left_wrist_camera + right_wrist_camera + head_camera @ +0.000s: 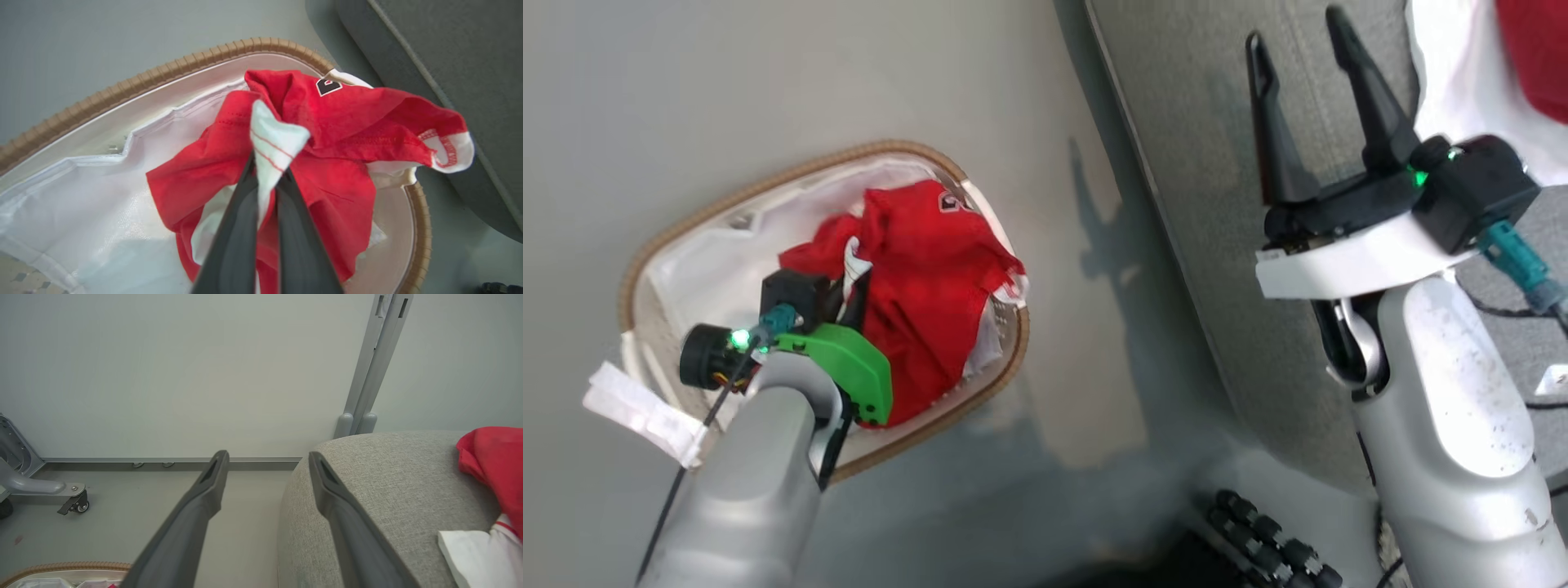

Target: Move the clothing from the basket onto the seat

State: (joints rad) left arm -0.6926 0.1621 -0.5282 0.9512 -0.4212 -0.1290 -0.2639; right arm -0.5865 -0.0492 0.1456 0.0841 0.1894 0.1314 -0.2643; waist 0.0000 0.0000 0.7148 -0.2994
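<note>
A crumpled red piece of clothing [931, 269] with white striped trim lies in the oval basket [792, 173], on its white liner. My left gripper [267, 163] reaches down into the basket and is shut on a fold of the white striped trim [273, 139] of that red garment [335, 122]. My right gripper [1294, 26] stands open and holds nothing, above the edge of the grey seat [1217, 204]. A second red and white garment [1535, 49] lies on the seat; the right wrist view has it [494, 457] to the right of the open fingers.
The basket stands on the pale floor just left of the seat's rounded edge [449, 61]. A white tag [645, 412] hangs off my left arm, by the basket's near rim. A grey post [376, 363] and a castered frame leg [73, 502] stand by the wall. Black ribbed parts [1258, 539] lie by my base.
</note>
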